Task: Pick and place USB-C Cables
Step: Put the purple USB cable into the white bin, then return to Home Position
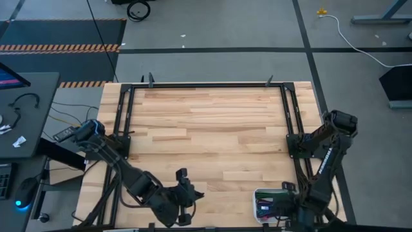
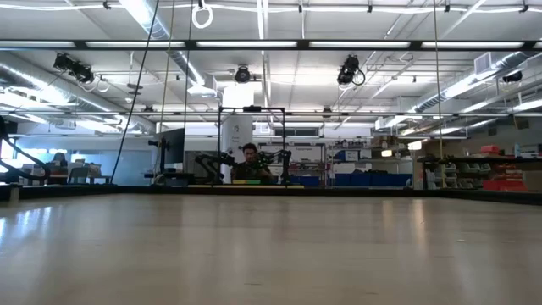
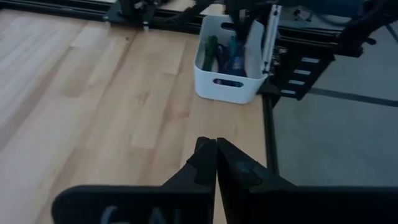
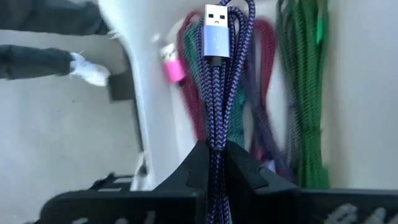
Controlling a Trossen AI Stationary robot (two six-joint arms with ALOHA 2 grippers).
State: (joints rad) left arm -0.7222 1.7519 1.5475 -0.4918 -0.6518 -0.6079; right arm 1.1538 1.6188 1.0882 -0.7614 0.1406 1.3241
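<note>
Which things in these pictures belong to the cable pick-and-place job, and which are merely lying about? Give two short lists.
Job:
purple cable, clamped in the right gripper over the bin
white bin near the table's front right corner
green cable and magenta cable in the bin
left gripper, shut, empty, over bare wood

Lying about:
white cord on the floor
computer mouse on the side desk

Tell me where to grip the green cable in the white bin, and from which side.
Grip the green cable mid-bundle, where its strands run together, coming down through the bin's open top. It stands lengthwise against the wall, beside the purple cable the right gripper holds.
</note>
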